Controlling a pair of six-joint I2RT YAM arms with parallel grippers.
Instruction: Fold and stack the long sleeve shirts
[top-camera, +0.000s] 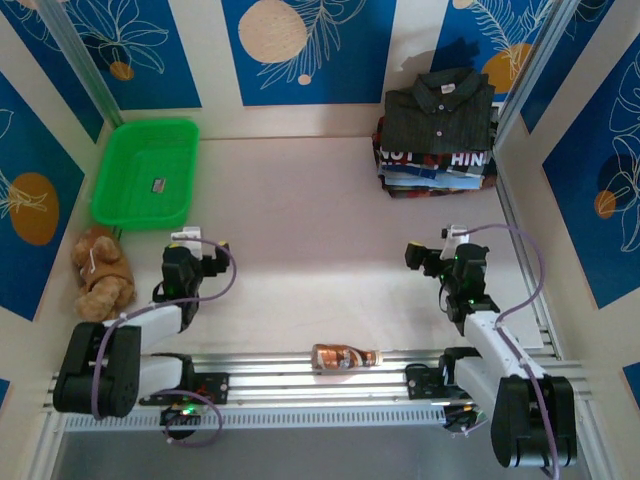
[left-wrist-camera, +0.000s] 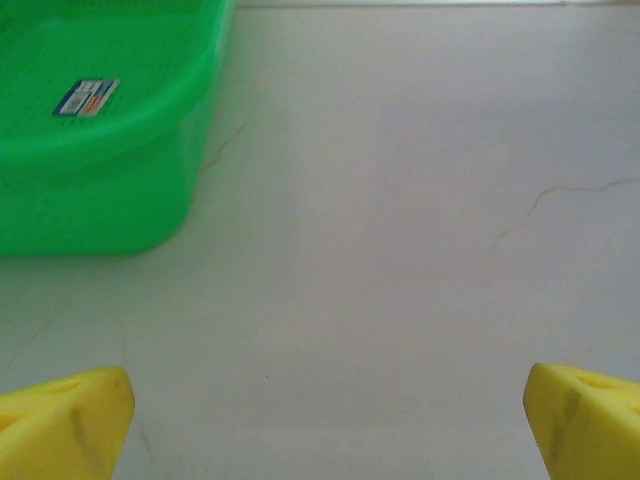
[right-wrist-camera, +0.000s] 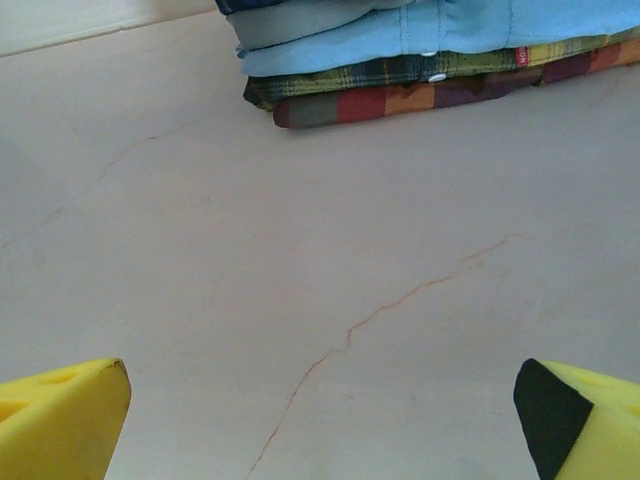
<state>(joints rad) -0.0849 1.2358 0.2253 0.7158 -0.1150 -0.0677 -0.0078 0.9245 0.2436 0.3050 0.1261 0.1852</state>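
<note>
One folded stack of long sleeve shirts (top-camera: 437, 140) on the table (top-camera: 300, 220), well right of the one green basket (top-camera: 110, 175), charcoal shirt (top-camera: 440, 110) topmost; layers uncountable. Two pincers, both spread wide and empty: left pincer (left-wrist-camera: 325, 420) near the basket, right pincer (right-wrist-camera: 320, 420) well right of it. One plush toy (top-camera: 101, 275) beside the basket. One bottle (top-camera: 345, 357) to its near right.

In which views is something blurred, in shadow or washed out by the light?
Top external view: sharp and evenly lit; the shirts throw a dark shadow on the back wall. Left wrist view: the table looks pale and washed out, the basket slightly soft, the left gripper close and blurred. Right wrist view: shirts and table cracks fairly clear, the right gripper blurred.
</note>
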